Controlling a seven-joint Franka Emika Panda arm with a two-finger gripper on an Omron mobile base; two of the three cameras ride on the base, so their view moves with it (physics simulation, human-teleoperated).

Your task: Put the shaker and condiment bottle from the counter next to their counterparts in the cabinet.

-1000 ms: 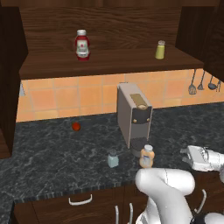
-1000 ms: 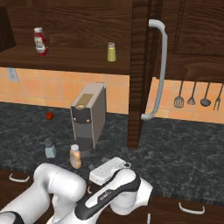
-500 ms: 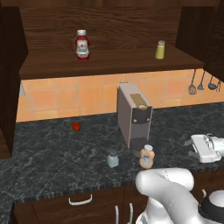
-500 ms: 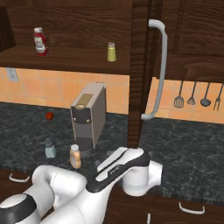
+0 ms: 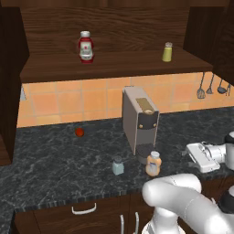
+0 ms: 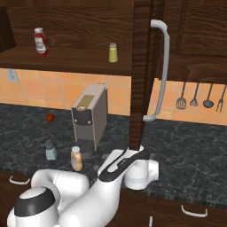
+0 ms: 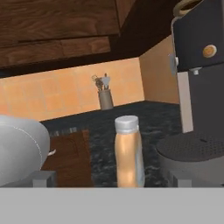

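Kitchen scene, dark marble desk (image 5: 55, 169) with everything clustered around the coffee machine (image 5: 140, 119), so I'll place things off that.

What changed: over the last second the wrist has swung out to the right of the machine and dropped low, level with the desk. In the left base view the end effector (image 5: 197, 155) now sits right of the machine, aimed back at the bottle (image 5: 153, 163). To me that reads as lining up a side grab on the bottle first. Nothing's been moved yet: the bottle stands just in front of the machine, a bit right, and the shaker (image 5: 118, 166) stands in front of it to the left. Both upright, both untouched.

Up in the cabinet (image 5: 109, 64), above the machine, the red bottle (image 5: 85, 46) is off to the left and the yellow shaker (image 5: 167, 51) to the right.

View differences: the hand view gives you the bottle (image 7: 129, 151) dead centre and close, with the machine's base beside it, which the base cameras can't tell you. The right base view has the open cabinet door (image 6: 146, 75) right of the machine.

The end effector is spread wide. It isn't holding anything.
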